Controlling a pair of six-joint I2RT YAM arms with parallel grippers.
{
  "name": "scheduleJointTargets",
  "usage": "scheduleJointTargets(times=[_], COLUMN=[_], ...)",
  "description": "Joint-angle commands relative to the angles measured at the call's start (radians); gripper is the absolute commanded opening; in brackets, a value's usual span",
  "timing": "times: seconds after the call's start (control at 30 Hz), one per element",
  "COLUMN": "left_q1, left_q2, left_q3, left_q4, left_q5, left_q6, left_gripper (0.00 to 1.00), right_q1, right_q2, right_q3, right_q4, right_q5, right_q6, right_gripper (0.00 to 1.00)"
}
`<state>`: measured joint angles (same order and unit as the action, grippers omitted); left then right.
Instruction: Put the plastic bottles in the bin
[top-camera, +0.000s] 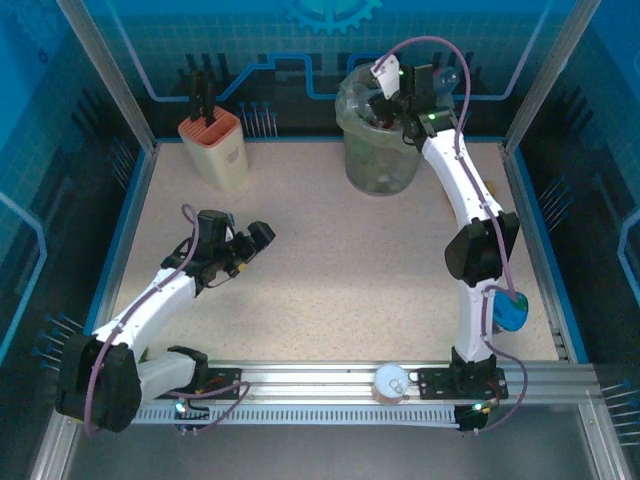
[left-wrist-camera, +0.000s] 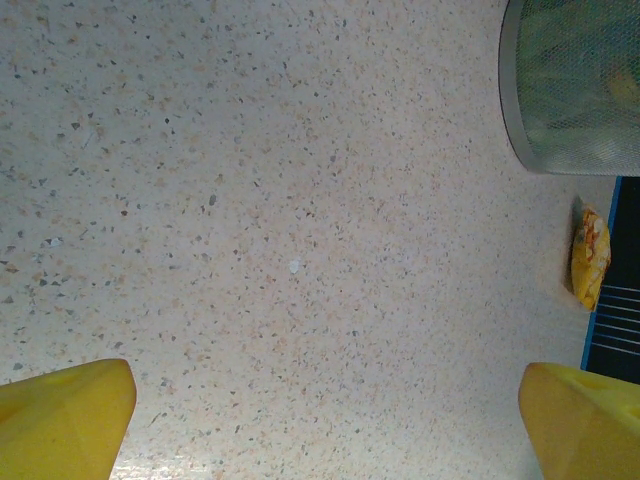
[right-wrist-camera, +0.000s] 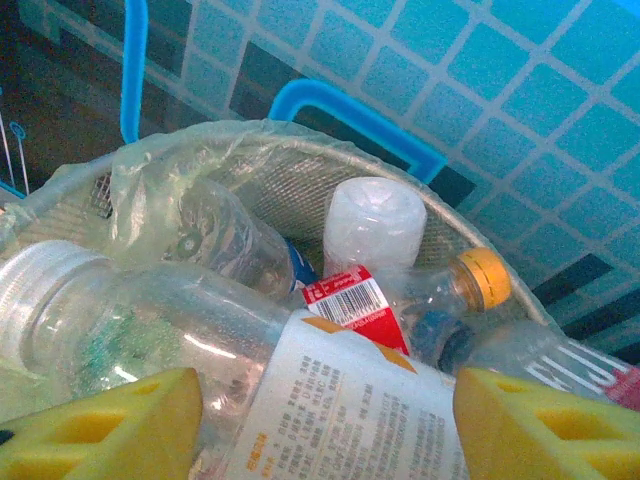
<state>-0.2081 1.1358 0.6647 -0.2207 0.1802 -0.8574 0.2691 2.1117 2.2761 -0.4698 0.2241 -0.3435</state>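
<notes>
Right fingers (right-wrist-camera: 100, 430) flank the white-labelled clear bottle (right-wrist-camera: 340, 400), cap leftward, above the bin (right-wrist-camera: 290, 180); we cannot tell if they clamp it. Left fingers (left-wrist-camera: 60, 420) gape over worktop (left-wrist-camera: 300, 200).

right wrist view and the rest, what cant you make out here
Right wrist view: whether the right gripper presses the white-labelled bottle between its fingers; the bottom edge cuts the contact off.
Top view: how full the bin is; the right arm covers its mouth.
Top view: what the white round thing on the near rail is; too small.
</notes>
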Motion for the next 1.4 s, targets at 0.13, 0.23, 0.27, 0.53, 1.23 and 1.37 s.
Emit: scheduleJointTargets(times=[0.13, 0.23, 0.27, 0.53, 1.23, 1.37], left_q1=[0.011, 0.012, 0.013, 0.018, 0.055, 0.058], left_q2=[-0.005, -0.012, -0.014, -0.051, 0.009, 0.089], left_q3=[0.046, 0.096, 0.122, 0.276, -0.200, -0.233], left_q4=[-0.026, -0.065, -0.085, -0.234, 0.513, 0.661], left_q5=[0.021, -0.001, -0.011, -0.308, -0.559, -0.537], left_q6=[0.046, 0.103, 0.132, 0.431, 0.821, 0.856], left_gripper=[0.99, 0.99, 0.99, 0.99, 0.99, 0.99], right_q1=[-0.004, 0.004, 0.008, 0.008, -0.045, -0.047], right_q2=[0.014, 0.037, 0.029, -0.264, -0.896, -0.810], right_q3=[0.178, 0.318, 0.340, 0.055, -1.544, -1.618], right_q4=[-0.120, -0.195, -0.207, -0.217, 0.426, 0.594], right_q5=[-0.071, -0.120, -0.129, -0.184, 0.073, 0.086], right_q6=[0.001, 0.028, 0.040, 0.197, 0.421, 0.348], right_gripper=[0.83, 0.93, 0.96, 1.00, 1.00, 1.00])
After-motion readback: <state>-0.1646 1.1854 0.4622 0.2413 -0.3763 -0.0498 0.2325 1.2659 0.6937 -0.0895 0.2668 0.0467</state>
